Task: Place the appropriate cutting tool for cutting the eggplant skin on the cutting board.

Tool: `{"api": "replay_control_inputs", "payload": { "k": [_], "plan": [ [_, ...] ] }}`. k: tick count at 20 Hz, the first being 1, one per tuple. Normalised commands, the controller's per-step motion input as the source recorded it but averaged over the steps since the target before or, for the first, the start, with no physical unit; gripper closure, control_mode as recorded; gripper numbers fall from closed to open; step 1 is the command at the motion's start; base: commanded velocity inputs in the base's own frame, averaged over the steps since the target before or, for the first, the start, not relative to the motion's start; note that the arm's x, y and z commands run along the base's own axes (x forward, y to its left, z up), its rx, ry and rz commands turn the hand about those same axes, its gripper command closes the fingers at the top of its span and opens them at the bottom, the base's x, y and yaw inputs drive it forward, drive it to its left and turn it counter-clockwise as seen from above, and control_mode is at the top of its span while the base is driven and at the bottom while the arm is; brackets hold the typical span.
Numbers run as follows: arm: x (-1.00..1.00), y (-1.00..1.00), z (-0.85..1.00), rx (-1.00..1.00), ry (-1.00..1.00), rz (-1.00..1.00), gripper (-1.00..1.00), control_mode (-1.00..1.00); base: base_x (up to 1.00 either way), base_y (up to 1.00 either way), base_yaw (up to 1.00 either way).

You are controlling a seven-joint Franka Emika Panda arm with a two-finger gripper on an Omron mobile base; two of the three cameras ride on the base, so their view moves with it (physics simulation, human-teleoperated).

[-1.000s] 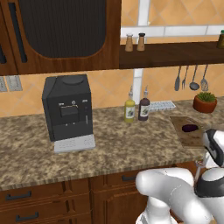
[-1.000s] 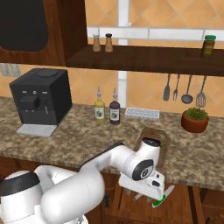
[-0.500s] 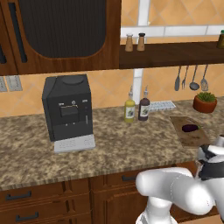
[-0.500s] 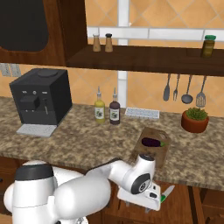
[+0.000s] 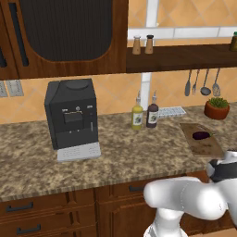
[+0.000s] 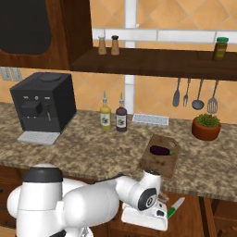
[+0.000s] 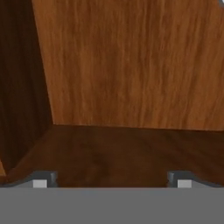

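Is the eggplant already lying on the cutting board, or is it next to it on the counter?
On it. The eggplant lies flat on the far part of the cutting board, with brown wood visible around it in both base views.

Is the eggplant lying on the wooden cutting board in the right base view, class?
Yes. The eggplant lies on the brown cutting board, near its far end, on the granite counter.
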Motion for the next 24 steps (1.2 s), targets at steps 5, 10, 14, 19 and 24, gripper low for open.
{"api": "replay_control_inputs", "payload": {
  "k": [5,10,14,19,24],
  "plan": [
    [-0.83,0.32,0.06,0.00,0.07,0.01,-1.00,-1.00,0.00,0.00,0.00],
    [-0.94,0.23,0.23,0.00,0.05,0.00,-1.00,-1.00,0.00,0.00,0.00],
    [-0.91,0.11,0.22,-0.01,0.02,0.00,-1.00,-1.00,0.00,0.00,0.00],
    [0.27,-0.23,0.46,-0.11,0.01,-0.01,-1.00,-1.00,0.00,0.00,0.00],
    [0.64,-0.44,0.25,-0.04,0.00,-0.06,-1.00,-1.00,0.00,0.00,0.00]
  ]
}}
